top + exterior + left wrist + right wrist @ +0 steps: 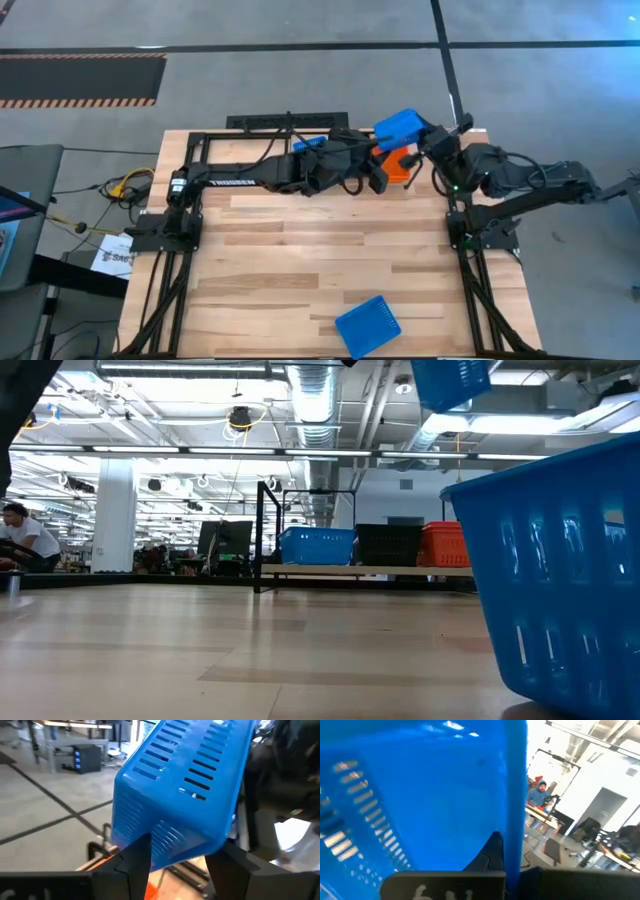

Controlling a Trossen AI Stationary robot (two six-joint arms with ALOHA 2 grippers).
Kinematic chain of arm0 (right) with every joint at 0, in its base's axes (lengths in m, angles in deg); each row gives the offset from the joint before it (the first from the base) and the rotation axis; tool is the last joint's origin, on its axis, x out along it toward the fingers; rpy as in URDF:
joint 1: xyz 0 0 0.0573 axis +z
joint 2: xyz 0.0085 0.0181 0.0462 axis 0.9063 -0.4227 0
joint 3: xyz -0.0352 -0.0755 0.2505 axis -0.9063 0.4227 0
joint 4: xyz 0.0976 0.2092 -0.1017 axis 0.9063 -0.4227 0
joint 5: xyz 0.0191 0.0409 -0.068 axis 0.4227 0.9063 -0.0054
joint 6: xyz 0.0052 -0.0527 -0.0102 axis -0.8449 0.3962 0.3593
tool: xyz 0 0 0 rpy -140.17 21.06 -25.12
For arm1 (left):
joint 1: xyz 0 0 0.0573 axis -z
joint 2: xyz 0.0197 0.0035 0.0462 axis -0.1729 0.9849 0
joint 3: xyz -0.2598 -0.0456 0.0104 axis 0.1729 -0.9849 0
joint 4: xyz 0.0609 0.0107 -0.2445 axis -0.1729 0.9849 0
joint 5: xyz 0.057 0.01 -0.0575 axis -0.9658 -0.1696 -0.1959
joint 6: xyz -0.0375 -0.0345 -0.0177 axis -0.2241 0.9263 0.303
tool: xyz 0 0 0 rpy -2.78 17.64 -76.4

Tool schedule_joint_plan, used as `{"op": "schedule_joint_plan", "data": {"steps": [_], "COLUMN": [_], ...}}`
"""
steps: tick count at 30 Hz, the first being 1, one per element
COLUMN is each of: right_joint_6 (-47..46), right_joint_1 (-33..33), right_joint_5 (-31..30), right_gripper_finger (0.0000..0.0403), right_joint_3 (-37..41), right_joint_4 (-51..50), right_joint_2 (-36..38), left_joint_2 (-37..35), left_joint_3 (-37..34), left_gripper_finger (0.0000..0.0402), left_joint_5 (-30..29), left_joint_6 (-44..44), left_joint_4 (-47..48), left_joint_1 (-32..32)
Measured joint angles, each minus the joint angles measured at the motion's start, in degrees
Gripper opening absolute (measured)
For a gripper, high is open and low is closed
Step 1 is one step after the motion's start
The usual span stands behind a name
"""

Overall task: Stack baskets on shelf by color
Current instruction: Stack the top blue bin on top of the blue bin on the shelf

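- Your right hand (432, 138) pinches a raised blue basket (401, 125); the left hand (175, 862) beside it stands spread.
- Stacks wait on the shelf (380, 570) beneath; another blue basket (368, 325) lies far off on the surface (300, 250).

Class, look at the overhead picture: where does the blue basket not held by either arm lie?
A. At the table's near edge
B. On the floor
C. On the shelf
A: the loose blue basket lies on the table at its near edge, far from both arms.
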Motion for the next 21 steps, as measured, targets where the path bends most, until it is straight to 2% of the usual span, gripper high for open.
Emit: {"op": "schedule_joint_plan", "data": {"steps": [4,8,12,17,21], "right_joint_6": [-0.08,-0.03,0.94,0.07,-0.79], "right_joint_1": [1.91,4.55,6.72,11.01,14.48], "right_joint_5": [1.32,-3.71,-6.72,-10.36,-10.44], "right_gripper_finger": [0.0000,0.0000,0.0000,0.0000,0.0010], "right_joint_3": [0.00,-0.04,-0.04,-0.04,-0.04], "right_joint_4": [2.65,2.45,1.01,-0.02,0.13], "right_joint_2": [-1.85,-2.56,-1.89,-0.73,0.05], "left_joint_2": [-0.06,-0.01,0.00,0.07,0.06], "left_joint_3": [0.00,-0.04,-0.04,0.36,0.78], "left_gripper_finger": [0.0169,0.0151,0.0103,0.0017,0.0003], "left_joint_5": [-5.04,-6.95,-6.86,-7.40,-6.88], "left_joint_6": [-1.89,-5.43,-7.84,-10.58,-11.52], "left_joint_4": [4.05,3.68,3.18,2.87,2.88], "left_joint_1": [-0.24,-0.48,-0.43,-0.55,-1.18]}}
